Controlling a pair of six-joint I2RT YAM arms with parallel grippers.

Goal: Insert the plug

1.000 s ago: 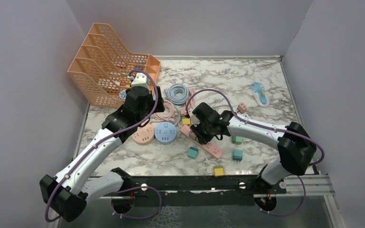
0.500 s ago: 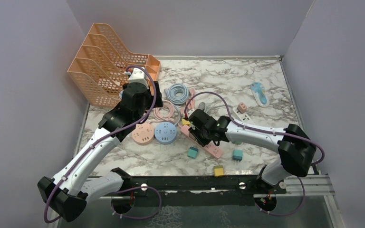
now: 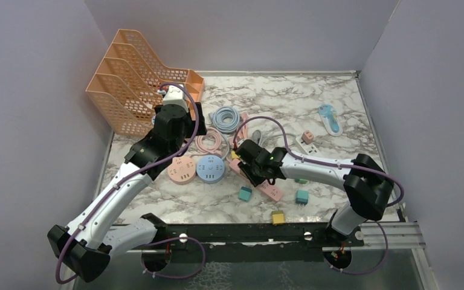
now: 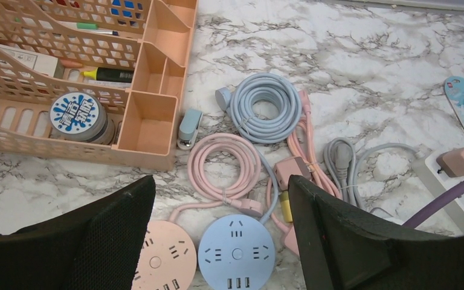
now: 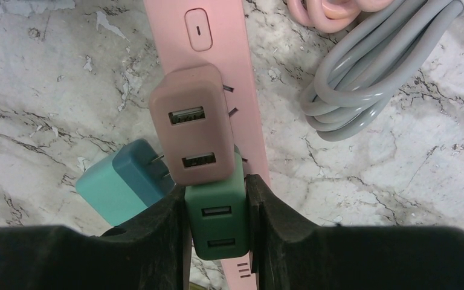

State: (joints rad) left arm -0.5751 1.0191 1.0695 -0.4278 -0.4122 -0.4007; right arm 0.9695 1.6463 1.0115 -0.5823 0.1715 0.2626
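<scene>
1. Green plug (image 5: 215,226) is pinched in the right gripper (image 5: 217,196), one finger on each long side, so the jaws close across the strip's width.
2. It sits directly over the pink power strip (image 5: 200,36), mid-table. Plug and strip share a long axis, running away from the right wrist camera.
3. Mauve adapter (image 5: 190,133) is plugged into the strip and butts the plug's far end. Teal plug (image 5: 118,184) lies loose on the table (image 5: 399,193), just left of the strip.
4. Can't tell if the prongs are seated; they're hidden under the body. Likely next move is opening the right gripper, leaving the green plug on the strip.
5. Left gripper (image 4: 220,187) is spread wide and empty above the round sockets (image 4: 235,254), farther from the strip, so this is the right arm's job.
</scene>
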